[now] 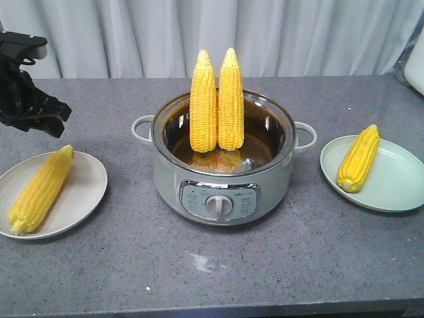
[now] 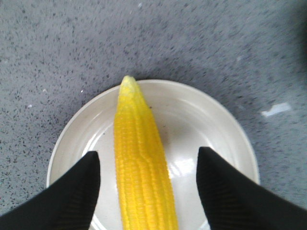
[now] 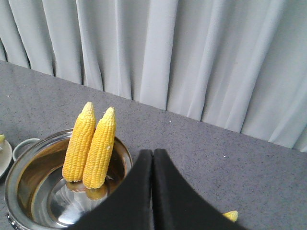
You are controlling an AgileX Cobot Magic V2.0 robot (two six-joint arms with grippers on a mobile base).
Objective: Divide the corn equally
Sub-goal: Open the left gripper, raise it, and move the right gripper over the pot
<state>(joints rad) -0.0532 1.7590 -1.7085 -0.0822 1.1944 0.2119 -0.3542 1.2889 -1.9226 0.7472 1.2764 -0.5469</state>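
Left hand (image 2: 146,153) spread wide over corn (image 2: 140,177) on cream plate (image 2: 216,124), right hand (image 3: 152,152) closed empty near pot (image 3: 21,167)

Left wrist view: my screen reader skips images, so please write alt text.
A yellow corn cob lies on a white plate, tip pointing away, between the black fingers of the open left claw, untouched. The plate sits on a grey speckled table.

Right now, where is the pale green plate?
In the front view the pale green plate sits at the robot's right, beside the electric pot, with one corn cob lying on it.
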